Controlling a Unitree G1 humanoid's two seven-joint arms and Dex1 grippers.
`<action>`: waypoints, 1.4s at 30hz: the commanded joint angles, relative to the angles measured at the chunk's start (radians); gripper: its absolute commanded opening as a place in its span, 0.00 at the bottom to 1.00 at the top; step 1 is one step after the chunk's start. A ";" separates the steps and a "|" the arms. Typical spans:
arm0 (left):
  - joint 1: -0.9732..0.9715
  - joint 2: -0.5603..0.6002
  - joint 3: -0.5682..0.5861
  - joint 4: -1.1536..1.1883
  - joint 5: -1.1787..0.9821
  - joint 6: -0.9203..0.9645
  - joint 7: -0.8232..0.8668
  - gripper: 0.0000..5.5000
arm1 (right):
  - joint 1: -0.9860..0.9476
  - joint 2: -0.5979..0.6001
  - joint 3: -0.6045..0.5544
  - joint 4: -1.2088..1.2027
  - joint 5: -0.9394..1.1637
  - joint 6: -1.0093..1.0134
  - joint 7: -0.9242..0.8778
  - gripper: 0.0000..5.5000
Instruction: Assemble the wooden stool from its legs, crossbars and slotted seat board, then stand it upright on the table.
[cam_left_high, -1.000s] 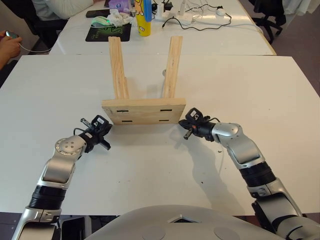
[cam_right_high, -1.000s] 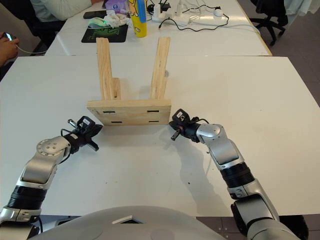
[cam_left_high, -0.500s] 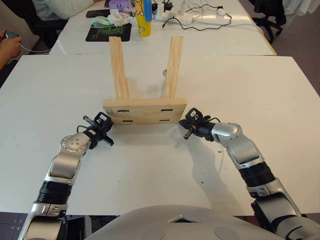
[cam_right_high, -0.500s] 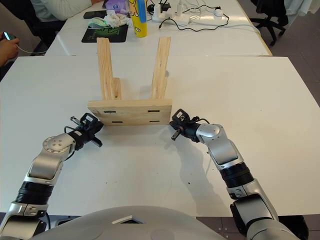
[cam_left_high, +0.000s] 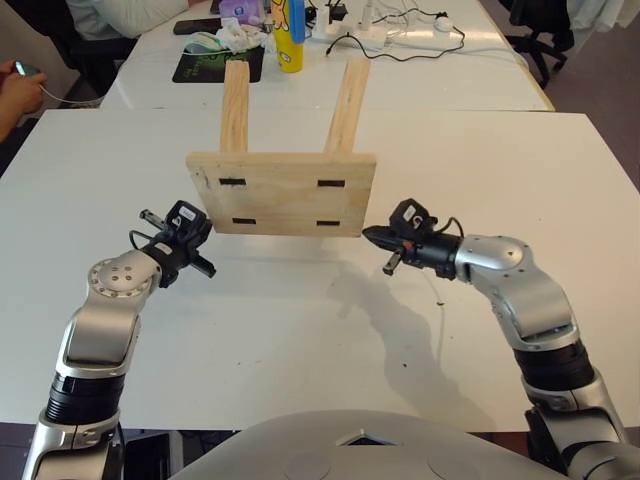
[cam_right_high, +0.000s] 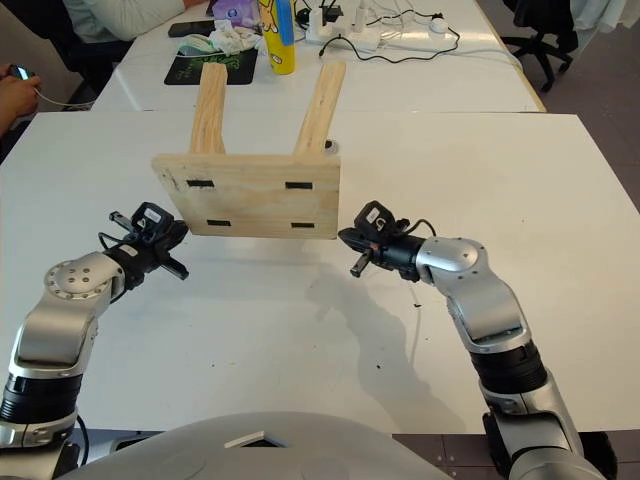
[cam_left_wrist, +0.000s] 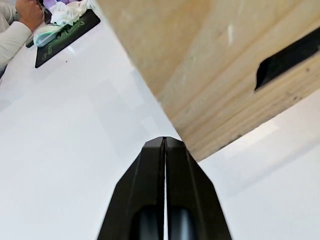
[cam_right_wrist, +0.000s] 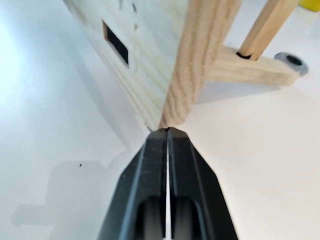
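- The stool (cam_left_high: 280, 190) sits mid-counter (cam_left_high: 300, 340), tipped on its side.
- Its seat (cam_right_high: 250, 195) faces me and leans back a bit. I see four dark slots in it.
- Two legs (cam_left_high: 235, 100) point away from me, toward the far edge.
- The seat's low edge is lifted off the counter.
- My left end effector (cam_left_high: 201, 232) is clenched, holding nothing. Its fingers (cam_left_wrist: 150, 175) are pressed flat together, with the tip just beside the seat's low left corner.
- My right end effector (cam_left_high: 370, 234) is clenched too, holding nothing. Its fingers (cam_right_wrist: 150, 160) meet right at the seat's low right corner.
- Past that corner I see a crossbar (cam_right_wrist: 250, 70) between the legs.
- A small ring (cam_right_wrist: 292, 60) lies on the counter by the crossbar.
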 joint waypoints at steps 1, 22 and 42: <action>-0.178 -0.058 -0.015 -0.187 -0.154 0.071 -0.058 0.00 | -0.165 0.086 -0.059 -0.135 0.195 0.058 0.032 0.00; -0.243 -0.033 0.010 -0.125 -0.120 0.089 -0.063 0.00 | -0.229 0.048 -0.076 0.008 0.098 0.022 -0.064 0.00; -0.089 -0.354 0.209 0.505 -0.006 -0.703 0.450 0.00 | -0.073 0.307 -0.283 0.759 -0.153 -0.807 -0.700 0.00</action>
